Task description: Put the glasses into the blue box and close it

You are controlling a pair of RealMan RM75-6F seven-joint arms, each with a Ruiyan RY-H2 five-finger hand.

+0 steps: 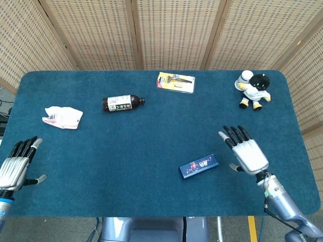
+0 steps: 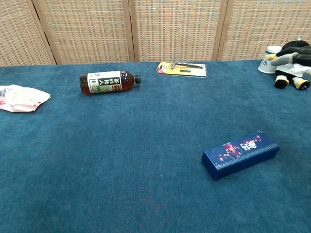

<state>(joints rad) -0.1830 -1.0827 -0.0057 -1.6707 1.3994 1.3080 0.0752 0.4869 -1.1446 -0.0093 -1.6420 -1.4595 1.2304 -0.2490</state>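
A dark bottle [image 1: 122,103] with a pale label lies on its side on the blue-covered counter [image 1: 151,136], cap pointing right. Well to its left sits a crumpled white and pink packet [image 1: 62,117]. Near the far edge lies a yellow blister card [image 1: 175,82] holding a razor-like tool. At the far right corner, a small black and white plush figure [image 1: 254,89] sits. Woven screens [image 1: 176,30] stand behind.

The closed box [image 1: 199,166] lies on the table [image 1: 151,136] toward its near edge. The bottle [image 1: 122,103] lies on its side behind the box and to its left; the crumpled packet [image 1: 62,117] lies further left. The carded razor [image 1: 175,82] lies behind the box, the plush toy [image 1: 254,89] behind it and right.
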